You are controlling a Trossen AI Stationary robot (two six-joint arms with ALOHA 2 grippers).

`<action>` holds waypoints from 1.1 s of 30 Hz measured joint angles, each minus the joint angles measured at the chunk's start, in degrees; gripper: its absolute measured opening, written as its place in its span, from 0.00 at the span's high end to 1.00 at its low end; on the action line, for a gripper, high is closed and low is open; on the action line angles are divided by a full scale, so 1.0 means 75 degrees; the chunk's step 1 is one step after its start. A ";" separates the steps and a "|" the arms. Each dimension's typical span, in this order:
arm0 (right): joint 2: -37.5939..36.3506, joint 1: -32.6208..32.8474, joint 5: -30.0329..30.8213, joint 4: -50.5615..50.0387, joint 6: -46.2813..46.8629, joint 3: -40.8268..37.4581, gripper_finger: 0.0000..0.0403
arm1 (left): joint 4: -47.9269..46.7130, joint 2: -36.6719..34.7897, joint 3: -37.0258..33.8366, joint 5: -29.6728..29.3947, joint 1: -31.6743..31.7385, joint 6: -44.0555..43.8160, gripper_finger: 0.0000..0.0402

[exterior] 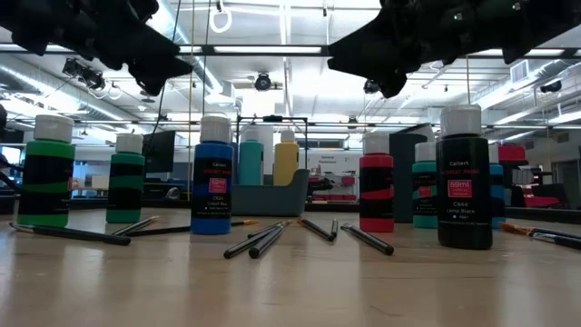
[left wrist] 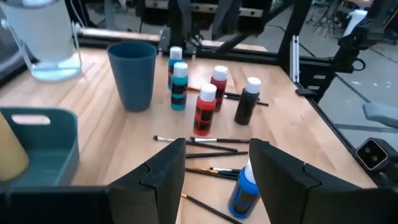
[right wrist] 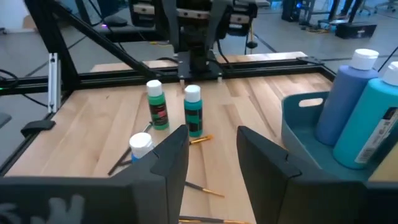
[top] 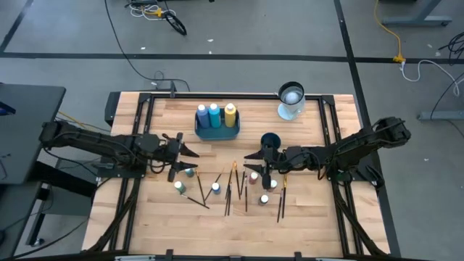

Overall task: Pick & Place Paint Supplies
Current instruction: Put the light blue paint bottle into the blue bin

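Bottles (top: pixel 190 172) and brushes (top: pixel 230 190) lie scattered on the table (top: pixel 312 225) below the teal tray (top: pixel 217 130), with the left gripper (top: pixel 190 151) hovering spread and empty, the right gripper (top: pixel 251 156) likewise parted, grasping nothing.

Past your left gripper (left wrist: pixel 217 171), whose two dark fingers stand apart with nothing between them, you look across a wooden table (left wrist: pixel 106 124). Just beyond the fingers lies a blue bottle (left wrist: pixel 244 186) with a white cap, and several brushes (left wrist: pixel 211 152) lie scattered around it. Farther on, at 12 o'clock, a red bottle (left wrist: pixel 204 111) stands upright, with a second red bottle (left wrist: pixel 218 81) behind it and a black bottle (left wrist: pixel 247 101) at its 3 o'clock. A teal bottle and a blue bottle stand beside a dark blue cup (left wrist: pixel 132 74) at 11 o'clock. A teal tray (left wrist: pixel 46 149) sits at 9 o'clock, a clear container (left wrist: pixel 46 40) beyond it.
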 joint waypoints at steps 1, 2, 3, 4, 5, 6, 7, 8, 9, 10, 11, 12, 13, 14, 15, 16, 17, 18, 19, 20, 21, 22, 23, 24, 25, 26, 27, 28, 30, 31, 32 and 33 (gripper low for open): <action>0.0000 0.0012 -0.0003 0.0009 -0.0001 0.0000 0.66 | -0.0048 0.0088 0.0000 0.0000 0.0000 0.0024 0.53; 0.0000 0.0028 0.0001 0.0011 0.0000 0.0000 0.66 | -0.0133 0.0162 0.0000 0.0000 0.0000 0.0108 0.53; 0.0000 0.0037 0.0003 0.0009 -0.0001 0.0000 0.66 | -0.0263 0.0229 0.0000 -0.0001 0.0000 0.0219 0.53; 0.0000 0.0050 0.0003 0.0008 -0.0003 0.0000 0.66 | -0.0421 0.0281 0.0000 0.0000 0.0000 0.0393 0.53; 0.0000 0.0064 0.0006 0.0008 -0.0013 0.0000 0.66 | -0.0626 0.0308 0.0000 -0.0002 0.0000 0.0541 0.53; 0.0000 0.0072 0.0027 0.0011 -0.0053 0.0000 0.66 | -0.0799 0.0313 0.0000 -0.0003 0.0000 0.0631 0.53; 0.0000 0.0076 0.0063 0.0028 -0.0133 0.0000 0.66 | -0.0885 0.0313 0.0000 -0.0003 0.0000 0.0637 0.53; 0.0000 0.0077 0.0116 0.0072 -0.0223 0.0000 0.65 | -0.0942 0.0310 0.0007 -0.0005 0.0000 0.0580 0.53; 0.0000 0.0078 0.0221 0.0165 -0.0366 0.0000 0.64 | -0.1065 0.0303 0.0036 -0.0003 0.0000 0.0502 0.53; 0.0000 0.0067 0.0341 0.0282 -0.0562 0.0002 0.64 | -0.1254 0.0272 0.0092 0.0001 0.0000 0.0400 0.53; 0.0000 0.0034 0.0465 0.0396 -0.0783 0.0024 0.63 | -0.1528 0.0238 0.0205 0.0000 0.0000 0.0372 0.53; 0.0004 -0.0008 0.0588 0.0525 -0.1007 0.0069 0.62 | -0.1829 0.0229 0.0376 -0.0003 0.0000 0.0364 0.53; 0.0006 -0.0057 0.0705 0.0660 -0.1202 0.0128 0.61 | -0.2161 0.0221 0.0559 -0.0029 0.0000 0.0364 0.53; 0.0006 -0.0124 0.0751 0.0791 -0.1393 0.0209 0.60 | -0.2547 0.0215 0.0742 -0.0108 0.0000 0.0369 0.53; 0.0006 -0.0209 0.0748 0.0864 -0.1612 0.0317 0.59 | -0.2927 0.0217 0.0902 -0.0229 0.0000 0.0389 0.53; 0.0006 -0.0297 0.0739 0.0881 -0.1776 0.0423 0.58 | -0.3238 0.0223 0.1002 -0.0361 0.0002 0.0396 0.53; 0.0006 -0.0392 0.0731 0.0865 -0.1821 0.0519 0.58 | -0.3419 0.0255 0.1054 -0.0440 0.0003 0.0380 0.53; 0.0006 -0.0482 0.0712 0.0815 -0.1797 0.0604 0.57 | -0.3514 0.0290 0.1070 -0.0462 0.0006 0.0333 0.53; 0.0004 -0.0561 0.0675 0.0764 -0.1722 0.0664 0.57 | -0.3654 0.0320 0.1069 -0.0415 0.0009 0.0209 0.53; 0.0003 -0.0635 0.0642 0.0688 -0.1621 0.0702 0.57 | -0.3813 0.0347 0.1067 -0.0300 0.0008 0.0054 0.53; 0.0003 -0.0686 0.0610 0.0607 -0.1477 0.0719 0.57 | -0.3943 0.0395 0.1067 -0.0162 0.0003 -0.0134 0.53; 0.0003 -0.0728 0.0612 0.0472 -0.1339 0.0718 0.57 | -0.4074 0.0458 0.1067 -0.0076 -0.0003 -0.0306 0.53; 0.0004 -0.0754 0.0614 0.0348 -0.1289 0.0714 0.57 | -0.4250 0.0515 0.1067 -0.0059 -0.0011 -0.0430 0.53; 0.0006 -0.0780 0.0603 0.0245 -0.1267 0.0711 0.57 | -0.4362 0.0569 0.1067 -0.0049 -0.0030 -0.0440 0.53; 0.0006 -0.0811 0.0595 0.0182 -0.1279 0.0711 0.57 | -0.4381 0.0627 0.1067 -0.0052 -0.0056 -0.0421 0.53; 0.0006 -0.0833 0.0585 0.0136 -0.1333 0.0711 0.58 | -0.4359 0.0692 0.1067 -0.0054 -0.0079 -0.0361 0.53; 0.0006 -0.0861 0.0577 0.0102 -0.1359 0.0711 0.58 | -0.4348 0.0729 0.1067 -0.0057 -0.0099 -0.0289 0.53; 0.0006 -0.0885 0.0577 0.0090 -0.1366 0.0711 0.58 | -0.4327 0.0774 0.1067 -0.0054 -0.0115 -0.0268 0.53; 0.0006 -0.0919 0.0580 0.0098 -0.1352 0.0711 0.58 | -0.4291 0.0881 0.1070 -0.0078 -0.0146 -0.0277 0.53; 0.0006 -0.0936 0.0580 0.0098 -0.1358 0.0711 0.58 | -0.4337 0.0930 0.1067 -0.0121 -0.0157 -0.0277 0.53; 0.0006 -0.0954 0.0580 0.0097 -0.1371 0.0711 0.58 | -0.4324 0.0988 0.1067 -0.0164 -0.0165 -0.0280 0.53; 0.0006 -0.0969 0.0580 0.0097 -0.1373 0.0711 0.58 | -0.4303 0.1054 0.1067 -0.0195 -0.0178 -0.0282 0.53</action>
